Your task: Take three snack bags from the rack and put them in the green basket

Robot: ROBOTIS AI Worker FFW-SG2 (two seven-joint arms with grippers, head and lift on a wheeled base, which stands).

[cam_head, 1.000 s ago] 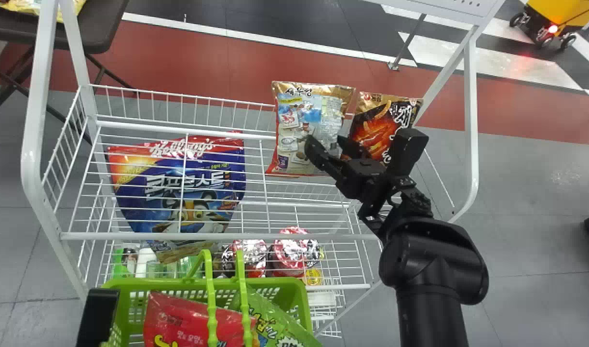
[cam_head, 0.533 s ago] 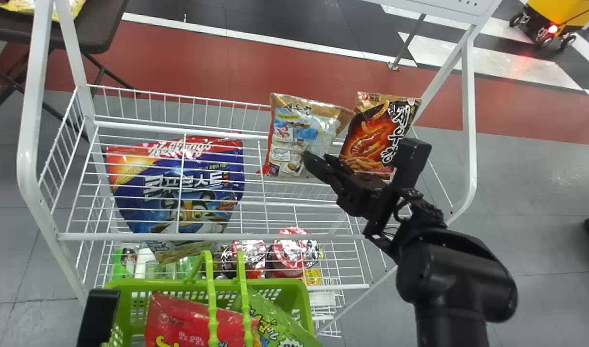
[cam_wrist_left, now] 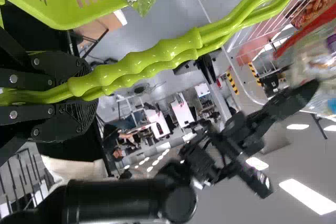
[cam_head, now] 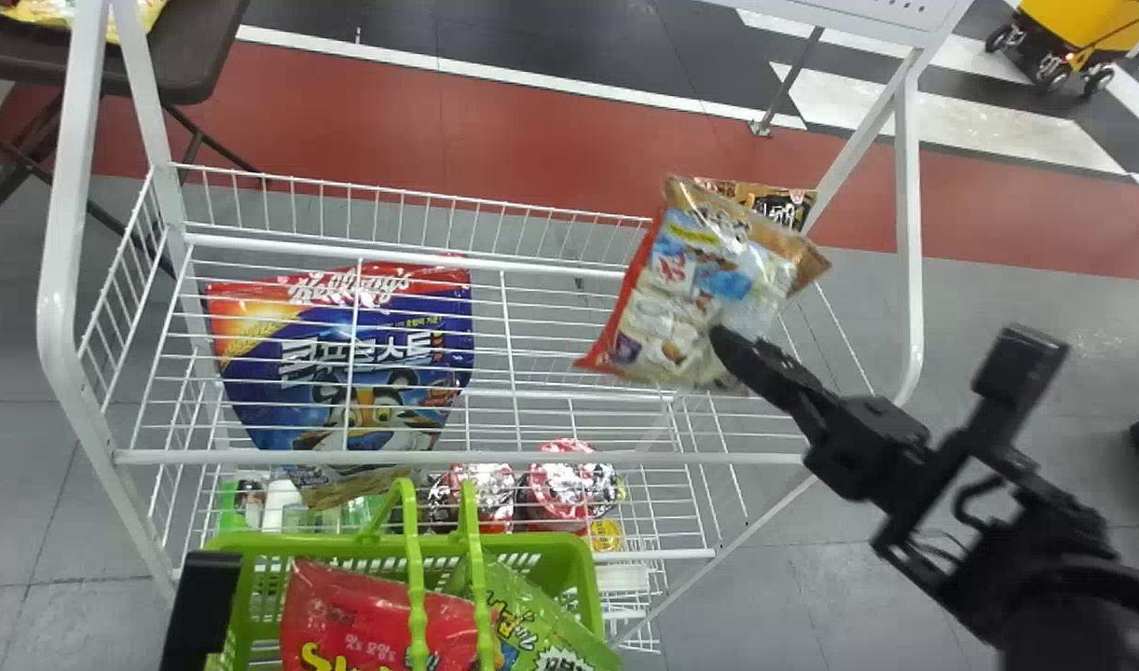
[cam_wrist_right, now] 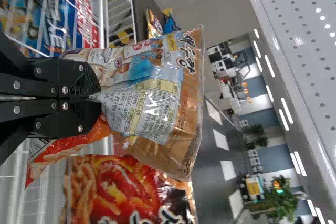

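Snack bag with a gold top and pale blue back [cam_head: 705,298] is in the grasp of the right gripper [cam_head: 726,341], held at a tilt over the right-hand part of the white wire rack [cam_head: 439,458]. The right wrist view has both of that gripper's fingers [cam_wrist_right: 79,85] pinched together on the bag, whose film gathers into creases where they grip it. Behind the held bag, at the right end of the rack's upper shelf, is a black and gold snack bag [cam_head: 782,207] with orange sticks printed on it, partly covered. The left gripper [cam_head: 199,606] is at the lower left of the head view, and its wrist view has it clenched around the two handles [cam_head: 415,587] of the green basket [cam_head: 299,542]. A red snack bag [cam_head: 374,620] and a green snack bag [cam_head: 542,620] are in the basket, side by side and leaning, with the handles passing over the red one. On the rack's left side is a large blue cereal bag [cam_head: 374,345], seen through the wires. Two foil-topped cups [cam_head: 560,485] sit lower down, just beyond the basket. Past the rack's far left corner, a yellow packet [cam_head: 136,11] lies on a dark table [cam_head: 183,61].
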